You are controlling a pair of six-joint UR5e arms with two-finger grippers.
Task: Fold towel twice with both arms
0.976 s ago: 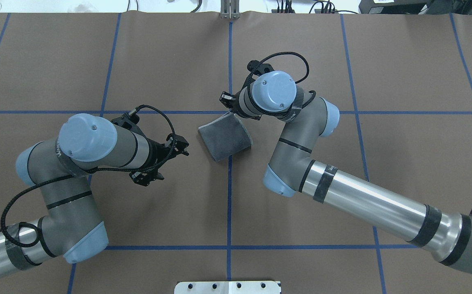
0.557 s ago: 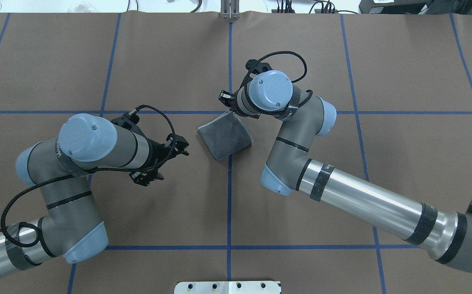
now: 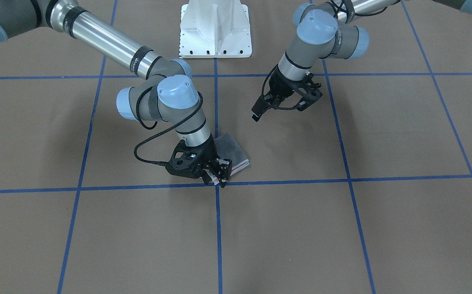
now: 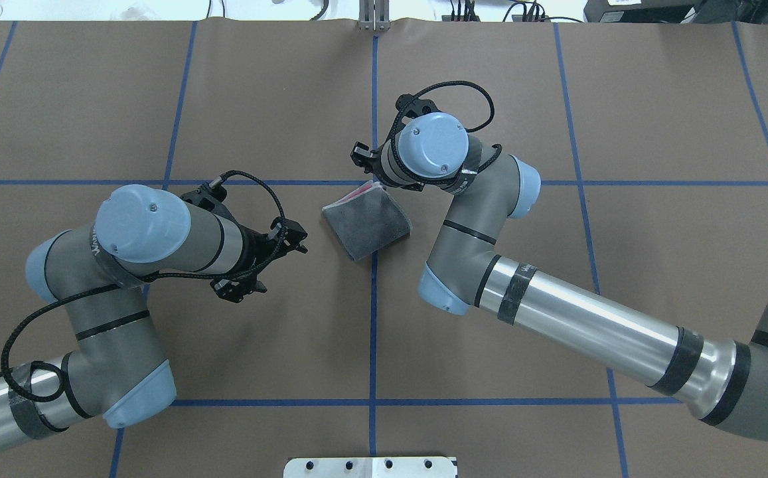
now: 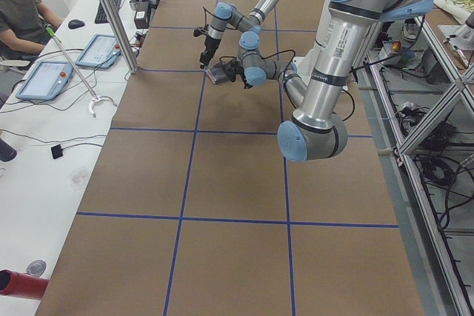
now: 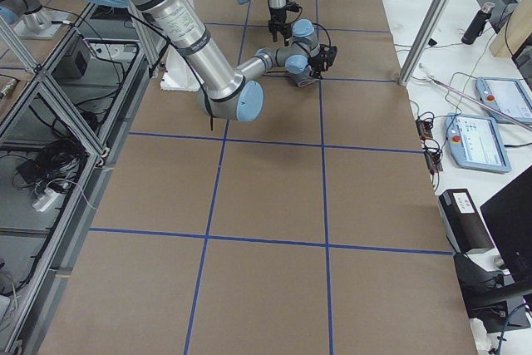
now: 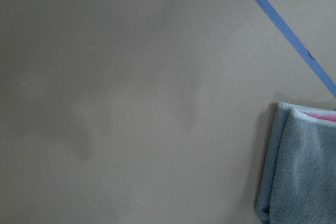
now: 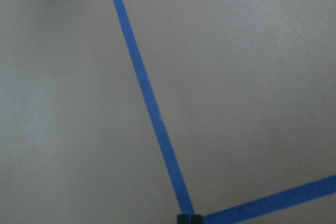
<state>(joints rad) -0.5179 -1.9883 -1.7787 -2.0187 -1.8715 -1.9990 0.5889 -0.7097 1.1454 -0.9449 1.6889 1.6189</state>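
The towel [image 4: 367,224] lies folded at the table's middle, dark grey face up, with a pink strip showing along its far edge [image 4: 359,192]. It also shows in the front view [image 3: 231,152] and at the lower right of the left wrist view [image 7: 304,171]. My right gripper [image 3: 219,174] stands at the towel's far corner and is opening at that edge, with pink and pale cloth at its fingertips. My left gripper [image 4: 277,265] is open and empty, hovering apart from the towel on its left.
The white pedestal base [image 3: 215,28] stands at the robot's side of the brown table, which is crossed by blue tape lines [image 4: 374,332]. A side bench with tablets [image 5: 44,79] and a seated operator [image 5: 22,5] runs along the far edge.
My right arm has shifted slightly left and toward the far side. A pink strip now shows along the towel's far edge, which was all grey before. The left arm has not moved.
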